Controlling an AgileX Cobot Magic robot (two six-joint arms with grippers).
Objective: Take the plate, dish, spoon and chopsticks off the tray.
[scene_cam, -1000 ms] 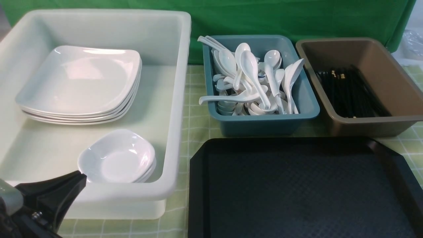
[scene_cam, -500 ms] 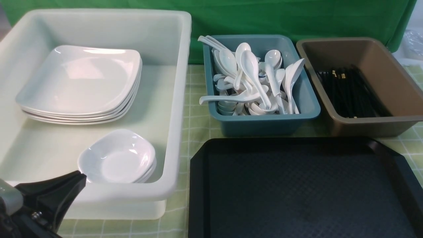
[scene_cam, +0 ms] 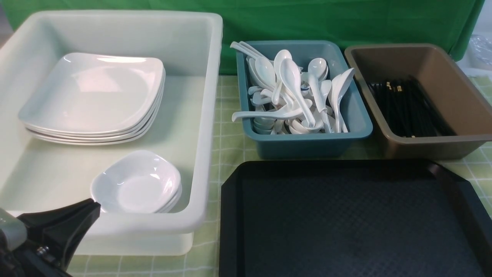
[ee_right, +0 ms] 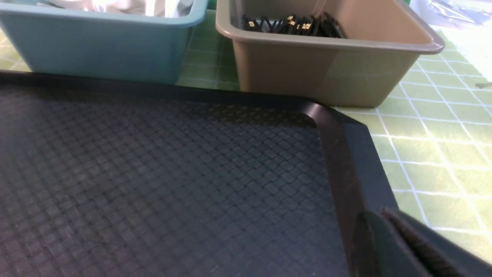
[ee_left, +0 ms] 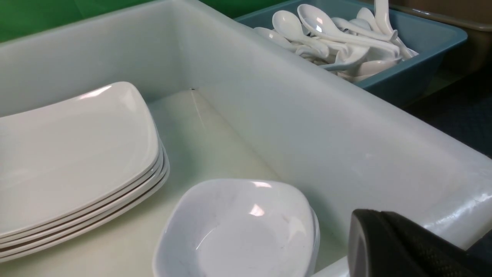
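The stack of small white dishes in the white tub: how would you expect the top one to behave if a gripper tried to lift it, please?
The top dish looks glossy, so pads may slip on it. It appears rigid and probably chips if dropped. It sits nested on another dish in the white tub, so the lower one might shift or lift with it.

Glossy white plates (scene_cam: pixel 92 92) and dishes (scene_cam: pixel 136 182) gleam in a smooth, milky plastic tub (scene_cam: pixel 209 115). The black tray (scene_cam: pixel 346 219) looks matt, floor finely textured. Shiny spoons (scene_cam: pixel 292 80) fill a smooth teal plastic bin (scene_cam: pixel 307 144).

Black tray (scene_cam: pixel 346 223) bare, tableware apparently binned
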